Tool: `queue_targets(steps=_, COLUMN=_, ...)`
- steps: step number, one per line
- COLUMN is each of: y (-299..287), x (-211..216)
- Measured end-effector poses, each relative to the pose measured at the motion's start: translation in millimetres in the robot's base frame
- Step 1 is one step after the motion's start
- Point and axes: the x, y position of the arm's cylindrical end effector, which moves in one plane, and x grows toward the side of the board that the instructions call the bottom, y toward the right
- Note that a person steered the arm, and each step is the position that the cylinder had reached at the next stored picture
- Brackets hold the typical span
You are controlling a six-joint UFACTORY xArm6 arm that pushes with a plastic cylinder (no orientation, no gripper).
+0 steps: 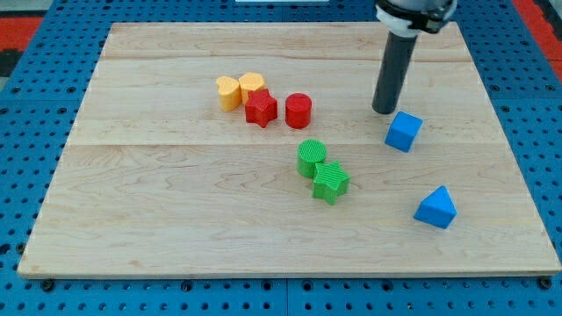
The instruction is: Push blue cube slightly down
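The blue cube (404, 131) lies on the wooden board (176, 211) at the view's right, a little above mid-height. My tip (385, 111) rests on the board just above and slightly left of the cube, very close to its upper left edge. The dark rod rises from there to the view's top.
A blue triangular block (436, 208) lies below and right of the cube. A green cylinder (311, 157) and green star (331, 182) sit at the centre. A red cylinder (299, 110), red star (261, 108) and two yellow blocks (229, 91) (252, 83) cluster at upper left.
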Motion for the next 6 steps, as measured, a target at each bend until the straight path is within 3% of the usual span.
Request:
queue_targets(steps=1, y=-2.3, x=28.8)
queue_targets(steps=2, y=-9.2, x=17.4)
queue_targets(steps=3, y=23.5, x=-16.7)
queue_targets(steps=4, y=54.2, x=17.7)
queue_targets(steps=5, y=-7.7, x=31.5)
queue_targets(steps=6, y=-17.7, x=37.8)
